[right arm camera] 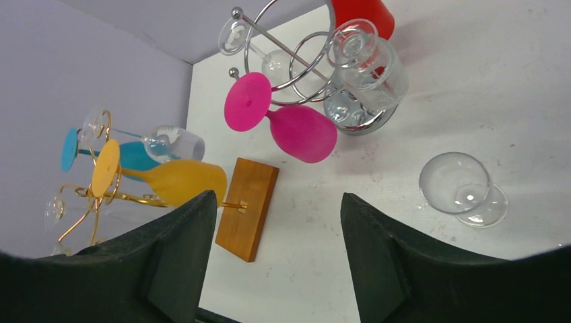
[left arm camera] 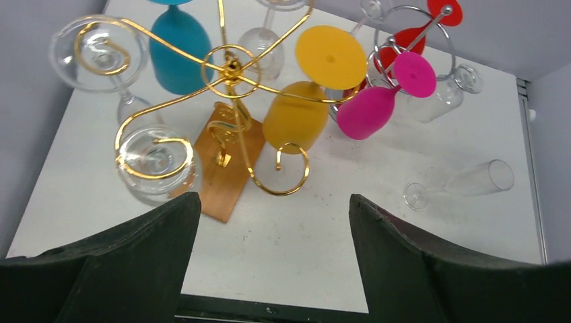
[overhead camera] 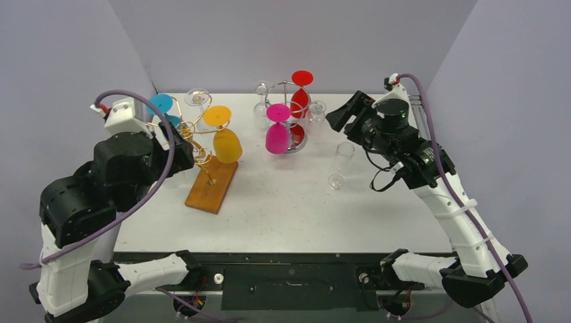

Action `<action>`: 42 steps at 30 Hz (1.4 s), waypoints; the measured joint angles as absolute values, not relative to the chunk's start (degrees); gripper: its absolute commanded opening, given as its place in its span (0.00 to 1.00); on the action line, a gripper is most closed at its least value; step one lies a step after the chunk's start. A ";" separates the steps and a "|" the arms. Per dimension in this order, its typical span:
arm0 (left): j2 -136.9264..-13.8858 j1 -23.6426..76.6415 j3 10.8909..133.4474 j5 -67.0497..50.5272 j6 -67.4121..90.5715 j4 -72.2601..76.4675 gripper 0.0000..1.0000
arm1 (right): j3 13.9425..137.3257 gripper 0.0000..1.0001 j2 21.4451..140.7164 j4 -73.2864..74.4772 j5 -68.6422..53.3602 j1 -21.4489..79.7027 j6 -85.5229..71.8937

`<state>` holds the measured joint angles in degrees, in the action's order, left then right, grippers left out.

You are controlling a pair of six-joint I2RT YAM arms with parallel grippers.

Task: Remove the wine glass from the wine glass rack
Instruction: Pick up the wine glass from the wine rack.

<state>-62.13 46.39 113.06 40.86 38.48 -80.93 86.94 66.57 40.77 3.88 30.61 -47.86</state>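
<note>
Clear glass (overhead camera: 345,153) on table (overhead camera: 303,215) near rack (overhead camera: 300,141)

Wide-spread tool (left arm camera: 273,202) faces gold rack (left arm camera: 231,66) holding yellow glass (left arm camera: 295,122).

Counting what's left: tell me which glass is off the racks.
The clear glass alone on the table, right of the silver rack; every other glass hangs on that or the gold rack.

White-and-black arms (overhead camera: 464,222) trailing purple cables (overhead camera: 429,114).
</note>
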 measured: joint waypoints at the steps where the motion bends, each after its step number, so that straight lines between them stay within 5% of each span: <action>1: -61.54 46.17 113.03 41.76 39.11 -82.21 0.78 | 87.11 0.63 67.13 40.71 4.19 31.59 -48.07; 11: -56.40 43.68 106.59 51.05 44.86 -89.17 0.83 | 93.27 0.61 75.81 37.69 3.64 44.69 -48.95; 25: -56.80 39.11 103.39 55.44 41.12 -89.25 0.91 | 110.80 0.57 97.67 32.18 -5.54 50.48 -52.82; 35: -55.59 10.46 92.38 33.36 31.05 -76.66 0.82 | 110.78 0.57 98.56 32.25 -6.48 51.42 -53.12; 42: -54.28 7.27 92.38 22.28 30.87 -73.56 0.78 | 108.84 0.57 96.14 32.23 -6.70 51.42 -52.40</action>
<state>-54.28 7.27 92.38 22.28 30.87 -73.56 108.84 96.14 32.23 -6.70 51.42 -52.40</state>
